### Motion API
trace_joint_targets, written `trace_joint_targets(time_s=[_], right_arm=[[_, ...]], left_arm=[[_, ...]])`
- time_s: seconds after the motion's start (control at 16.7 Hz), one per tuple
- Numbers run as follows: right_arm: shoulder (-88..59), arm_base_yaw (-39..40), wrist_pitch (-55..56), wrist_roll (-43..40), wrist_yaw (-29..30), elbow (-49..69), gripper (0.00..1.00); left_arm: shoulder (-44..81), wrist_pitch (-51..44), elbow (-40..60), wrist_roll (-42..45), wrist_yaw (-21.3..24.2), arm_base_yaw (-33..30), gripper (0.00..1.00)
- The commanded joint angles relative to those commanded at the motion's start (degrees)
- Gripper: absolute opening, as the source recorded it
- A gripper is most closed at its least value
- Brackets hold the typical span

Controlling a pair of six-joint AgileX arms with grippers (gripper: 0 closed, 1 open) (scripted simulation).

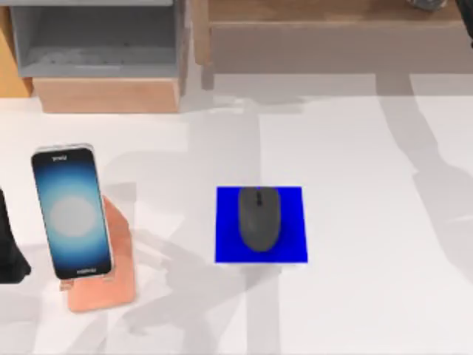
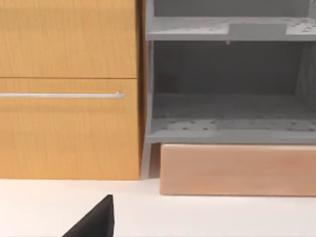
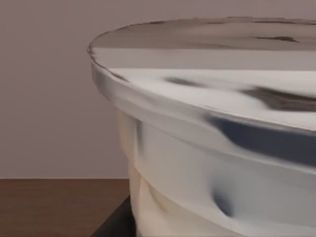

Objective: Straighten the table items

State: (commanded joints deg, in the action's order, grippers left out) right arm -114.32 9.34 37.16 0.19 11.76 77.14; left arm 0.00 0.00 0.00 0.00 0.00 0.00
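On my left arm (image 1: 9, 248), at the worktop's left edge, I cannot tell how the jaws stand. Just beside it the smartphone (image 1: 72, 213) leans on the copper-pink stand (image 1: 111, 285). The mouse (image 1: 259, 218) sits on the blue pad (image 1: 288, 248) mid-worktop (image 1: 369, 259).

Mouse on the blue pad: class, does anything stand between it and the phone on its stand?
Nothing visible does. Bare table lies between the mouse on the blue pad and the phone leaning on the copper-pink stand.
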Motion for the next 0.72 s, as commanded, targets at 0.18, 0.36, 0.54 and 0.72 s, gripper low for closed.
trace_joint_targets(time_s=[0.18, 0.36, 0.54, 0.72], right_arm=[[0.00, 0.00, 0.00, 0.00, 0.00, 0.00, 0.23], [0.00, 0.00, 0.00, 0.00, 0.00, 0.00, 0.45], [0.00, 0.00, 0.00, 0.00, 0.00, 0.00, 0.68], [0.00, 0.00, 0.00, 0.00, 0.00, 0.00, 0.90]], left_arm=[[0.00, 0.00, 0.00, 0.00, 0.00, 0.00, 1.00], [0.00, 0.00, 0.00, 0.00, 0.00, 0.00, 1.00], [0.00, 0.00, 0.00, 0.00, 0.00, 0.00, 1.00], [0.00, 0.00, 0.00, 0.00, 0.00, 0.00, 1.00]])
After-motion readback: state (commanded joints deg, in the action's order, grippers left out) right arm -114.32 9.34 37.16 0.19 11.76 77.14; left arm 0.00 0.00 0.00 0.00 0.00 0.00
